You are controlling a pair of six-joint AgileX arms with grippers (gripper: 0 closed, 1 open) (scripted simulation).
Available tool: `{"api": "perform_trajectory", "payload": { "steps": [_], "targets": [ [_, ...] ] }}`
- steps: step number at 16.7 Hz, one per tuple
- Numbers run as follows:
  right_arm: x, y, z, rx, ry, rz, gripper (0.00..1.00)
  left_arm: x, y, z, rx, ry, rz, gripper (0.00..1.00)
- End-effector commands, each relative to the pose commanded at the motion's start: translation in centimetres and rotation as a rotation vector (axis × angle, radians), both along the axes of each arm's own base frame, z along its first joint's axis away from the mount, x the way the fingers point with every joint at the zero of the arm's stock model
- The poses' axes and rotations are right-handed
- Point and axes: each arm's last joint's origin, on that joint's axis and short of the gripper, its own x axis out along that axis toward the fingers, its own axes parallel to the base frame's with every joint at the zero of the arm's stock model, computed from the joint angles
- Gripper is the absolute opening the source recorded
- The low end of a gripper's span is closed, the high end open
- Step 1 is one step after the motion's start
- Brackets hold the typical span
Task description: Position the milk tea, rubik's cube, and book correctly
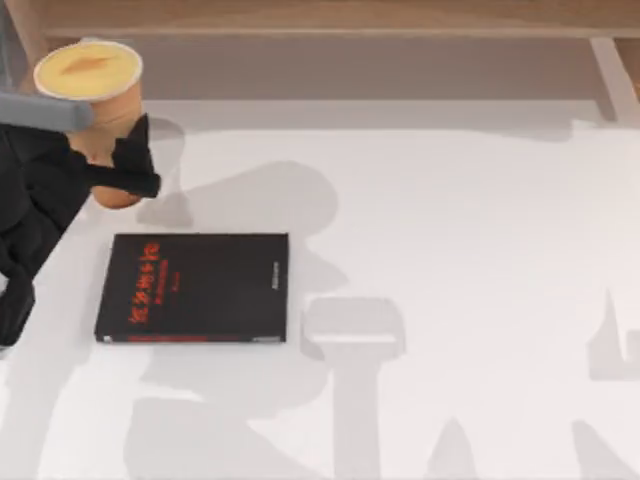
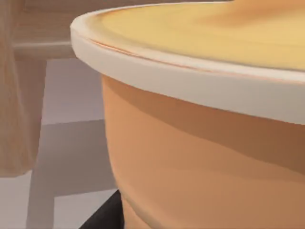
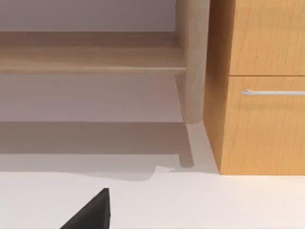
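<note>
Top view shows the left gripper (image 1: 112, 160) clamped around the milk tea (image 1: 95, 95) at the table's (image 1: 450, 300) far left corner, fingers on either side of the cup, which stands just beyond the black book (image 1: 195, 287).

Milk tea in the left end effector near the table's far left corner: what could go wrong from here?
1. The milk tea is tall and its paler top looks uncovered; tilting it in the left end effector could spill it.
2. The black book lies just in front; a low carry toward the middle might clip it.
3. The cup sits near the table edge, so a slip may send it off.
</note>
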Motion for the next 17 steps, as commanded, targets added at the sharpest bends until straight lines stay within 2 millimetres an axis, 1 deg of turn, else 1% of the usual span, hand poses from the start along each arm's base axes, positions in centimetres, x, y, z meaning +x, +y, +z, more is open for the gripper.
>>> {"api": "perform_trajectory", "payload": {
  "steps": [4, 6, 7, 9, 14, 17],
  "targets": [
    [0.0, 0.0, 0.0, 0.0, 0.0, 0.0, 1.0, -0.6, 6.3, -0.3, -0.002, -0.069, 0.13, 0.0],
    [0.0, 0.0, 0.0, 0.0, 0.0, 0.0, 1.0, -0.9, 8.5, -0.2, 0.004, -0.102, 0.186, 0.0],
    [0.0, 0.0, 0.0, 0.0, 0.0, 0.0, 1.0, -0.9, 9.2, -0.2, 0.007, -0.112, 0.205, 0.0],
    [0.0, 0.0, 0.0, 0.0, 0.0, 0.0, 1.0, -1.0, 9.7, -0.1, 0.009, -0.123, 0.221, 0.0],
    [0.0, 0.0, 0.0, 0.0, 0.0, 0.0, 1.0, -1.0, 9.6, -0.1, 0.012, -0.123, 0.219, 0.0],
    [0.0, 0.0, 0.0, 0.0, 0.0, 0.0, 1.0, -0.9, 9.8, -0.7, 0.018, -0.132, 0.223, 0.0]
  ]
}}
